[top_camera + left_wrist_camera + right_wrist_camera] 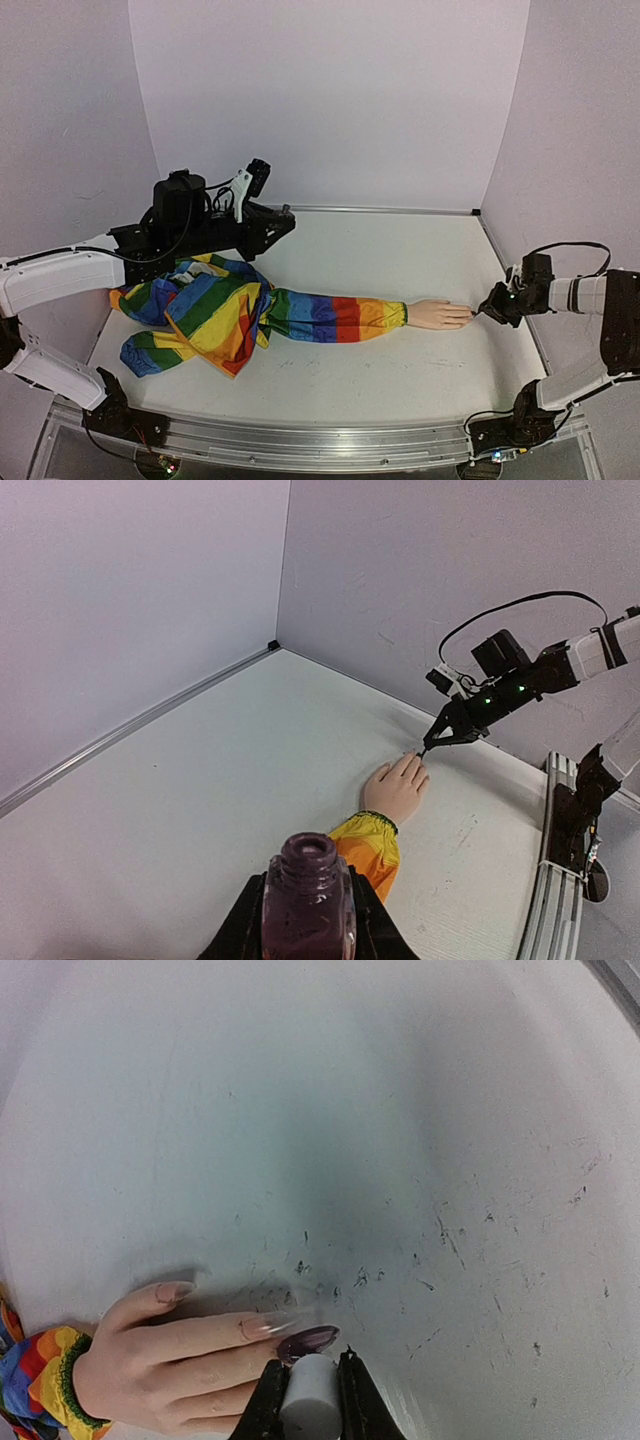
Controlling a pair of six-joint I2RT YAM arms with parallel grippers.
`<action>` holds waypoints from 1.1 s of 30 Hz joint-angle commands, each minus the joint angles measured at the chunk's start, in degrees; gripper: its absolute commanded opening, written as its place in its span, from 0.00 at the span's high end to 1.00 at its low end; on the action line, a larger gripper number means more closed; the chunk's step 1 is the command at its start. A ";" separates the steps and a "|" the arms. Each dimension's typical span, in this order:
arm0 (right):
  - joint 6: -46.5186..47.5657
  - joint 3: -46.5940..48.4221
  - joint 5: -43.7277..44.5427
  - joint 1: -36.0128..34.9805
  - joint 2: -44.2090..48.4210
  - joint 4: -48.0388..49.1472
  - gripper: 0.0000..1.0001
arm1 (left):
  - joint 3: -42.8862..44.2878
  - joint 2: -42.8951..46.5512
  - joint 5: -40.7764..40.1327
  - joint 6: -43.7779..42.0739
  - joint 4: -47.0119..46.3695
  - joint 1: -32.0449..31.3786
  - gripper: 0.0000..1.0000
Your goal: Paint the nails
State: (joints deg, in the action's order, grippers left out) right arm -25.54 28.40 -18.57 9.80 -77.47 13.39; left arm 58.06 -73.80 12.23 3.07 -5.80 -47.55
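A pale peach mannequin hand (438,314) with a rainbow-striped sleeve (300,315) lies palm down on the table. In the right wrist view its nails show: one nail (308,1340) is painted dark purple, the nail beside it (262,1327) and the thumb nail (173,1291) are peach. My right gripper (308,1400) is shut on the white brush cap (307,1408), right at the purple nail; it also shows in the top view (490,305). My left gripper (308,920) is shut on an open purple polish bottle (308,900), held high at the back left (262,172).
The sleeve bunches into a colourful heap (195,310) at the left under my left arm. White walls close the table at the back and both sides. A metal rail (300,440) runs along the near edge. Dark scuff marks (360,1278) dot the table beyond the fingertips.
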 commanded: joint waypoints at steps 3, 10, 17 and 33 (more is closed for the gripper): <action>-0.90 0.90 4.58 -0.25 1.02 -1.42 1.00 | 0.69 2.39 -0.45 -0.07 -2.05 -0.17 1.00; -1.87 0.13 6.42 -0.26 6.56 -2.29 1.00 | 0.48 2.66 -0.37 -0.04 -2.04 -0.20 1.00; -0.68 0.56 2.74 -0.29 16.51 -4.08 1.00 | -0.17 3.30 0.55 -0.38 -2.17 -0.35 1.00; 2.00 9.62 -15.31 -15.78 11.03 6.62 1.00 | -2.86 4.46 15.40 -20.60 11.33 -0.48 1.00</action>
State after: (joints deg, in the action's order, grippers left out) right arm -23.20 33.26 -30.39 0.89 -64.25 15.97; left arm 56.45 -71.72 23.92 -10.87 2.57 -47.70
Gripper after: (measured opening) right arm 0.146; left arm 0.220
